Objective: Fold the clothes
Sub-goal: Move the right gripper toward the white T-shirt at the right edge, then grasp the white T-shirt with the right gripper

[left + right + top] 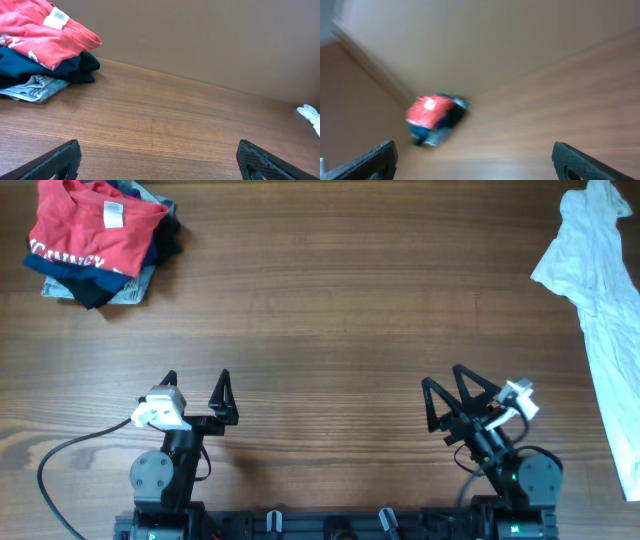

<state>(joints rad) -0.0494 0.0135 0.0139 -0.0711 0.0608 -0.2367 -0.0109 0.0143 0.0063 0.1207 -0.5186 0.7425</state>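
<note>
The clothes (pixel 600 300) are a stack topped by a red T-shirt, far left, and one big white shirt, wrinkled and unfolded, strung along the table's right edge (part runs off frame).

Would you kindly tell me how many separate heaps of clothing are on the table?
2: a stack topped by a red T-shirt, far left; the white shirt along the right edge. None seems hidden.

Red T-shirt (pixel 95 225) atop navy and grey garments (pixel 105 283) on wooden table (pixel 330 310)
</note>
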